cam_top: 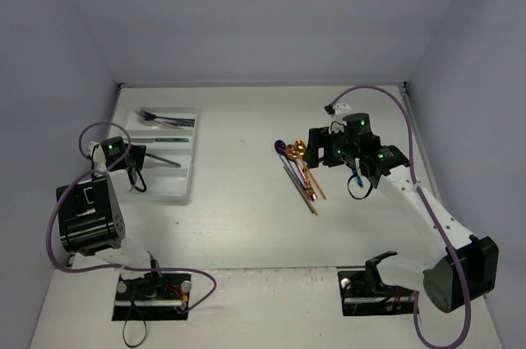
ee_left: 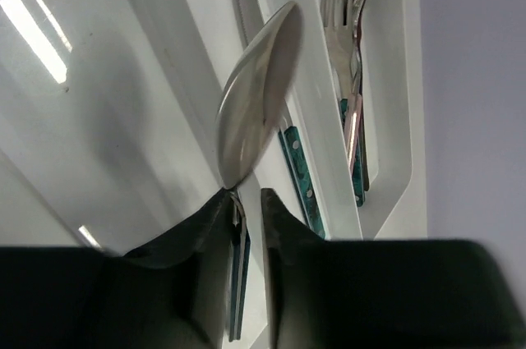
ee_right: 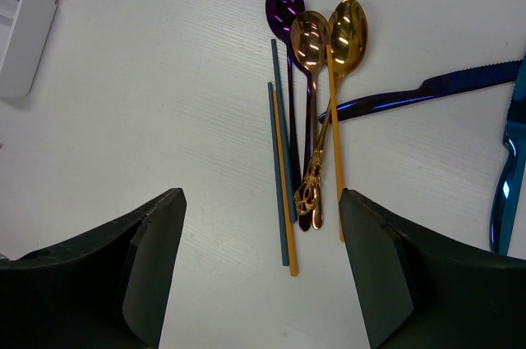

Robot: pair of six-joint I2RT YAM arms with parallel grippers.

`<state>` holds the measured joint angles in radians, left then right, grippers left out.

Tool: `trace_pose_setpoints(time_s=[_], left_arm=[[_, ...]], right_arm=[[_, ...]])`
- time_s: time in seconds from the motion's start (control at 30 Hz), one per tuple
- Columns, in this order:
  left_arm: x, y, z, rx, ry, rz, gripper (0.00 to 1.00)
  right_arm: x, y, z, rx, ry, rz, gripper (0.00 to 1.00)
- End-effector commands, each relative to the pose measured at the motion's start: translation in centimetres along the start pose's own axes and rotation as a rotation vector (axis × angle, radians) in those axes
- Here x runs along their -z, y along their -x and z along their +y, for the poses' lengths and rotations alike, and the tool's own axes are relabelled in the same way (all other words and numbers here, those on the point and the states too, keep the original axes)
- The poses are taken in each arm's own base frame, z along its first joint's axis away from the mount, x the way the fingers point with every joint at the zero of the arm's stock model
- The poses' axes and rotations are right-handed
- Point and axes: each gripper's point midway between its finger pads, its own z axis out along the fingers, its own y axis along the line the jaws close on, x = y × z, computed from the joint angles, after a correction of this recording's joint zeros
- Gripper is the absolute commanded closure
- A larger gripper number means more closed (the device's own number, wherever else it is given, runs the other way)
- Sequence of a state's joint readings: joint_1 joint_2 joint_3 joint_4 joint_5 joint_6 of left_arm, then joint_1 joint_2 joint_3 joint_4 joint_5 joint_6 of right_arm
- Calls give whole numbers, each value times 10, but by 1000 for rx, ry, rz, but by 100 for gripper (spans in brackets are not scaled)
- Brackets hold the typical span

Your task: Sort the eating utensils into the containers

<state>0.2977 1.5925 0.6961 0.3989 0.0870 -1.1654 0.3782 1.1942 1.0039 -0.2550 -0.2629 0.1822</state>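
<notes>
— Silver spoon, where is it?
— Loose between the opening fingers of the left gripper, over the white tray at ten o'clock.
— And the right gripper?
— Fingers spread wide above the purple spoon, pink spoon and gold spoon, at three o'clock from the tray.

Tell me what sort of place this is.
Probably a robotics test cell, not a kitchen: bare walls box in a white table, a left arm and right arm are bolted on, with loose cutlery and a tray.
</notes>
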Motion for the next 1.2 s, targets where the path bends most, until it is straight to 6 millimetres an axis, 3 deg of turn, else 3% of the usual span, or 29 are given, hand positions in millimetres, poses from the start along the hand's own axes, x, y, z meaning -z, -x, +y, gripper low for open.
trace_pose_setpoints(time_s=[0.0, 0.1, 0.37, 0.5, 0.53, 0.63, 0.7, 0.77, 0.87, 1.0, 1.1, 1.17], left_arm=[[14, 21, -38, 43, -141, -69, 61], [24, 21, -31, 65, -137, -85, 44], [48, 20, -23, 99, -140, -109, 31], [64, 20, -44, 69, -177, -72, 29], [71, 21, -60, 33, -211, -65, 29], [87, 4, -80, -95, -207, 10, 28], [105, -18, -104, -265, -220, 66, 28], [119, -43, -116, -425, -213, 125, 28], [146, -99, -134, -661, -275, 240, 28], [178, -175, -130, -869, -352, 407, 28], [200, -216, -126, -979, -401, 479, 28], [208, -232, -125, -1011, -424, 514, 28]], right_arm=[[6, 13, 2, 9, 17, -52, 27], [6, 14, 2, 11, 16, -52, 27], [6, 15, -1, 6, -1, -58, 27], [4, 17, -19, -50, -93, -62, 27], [2, 14, -34, -74, -152, -46, 27], [-4, -1, -64, -146, -265, 19, 29], [-14, -11, -76, -176, -297, 71, 31], [-27, -22, -78, -200, -301, 124, 32], [-40, -34, -80, -229, -301, 175, 36], [-55, -54, -101, -319, -410, 229, 47], [-54, -54, -126, -339, -553, 204, 46], [-53, -56, -146, -356, -623, 205, 45]])
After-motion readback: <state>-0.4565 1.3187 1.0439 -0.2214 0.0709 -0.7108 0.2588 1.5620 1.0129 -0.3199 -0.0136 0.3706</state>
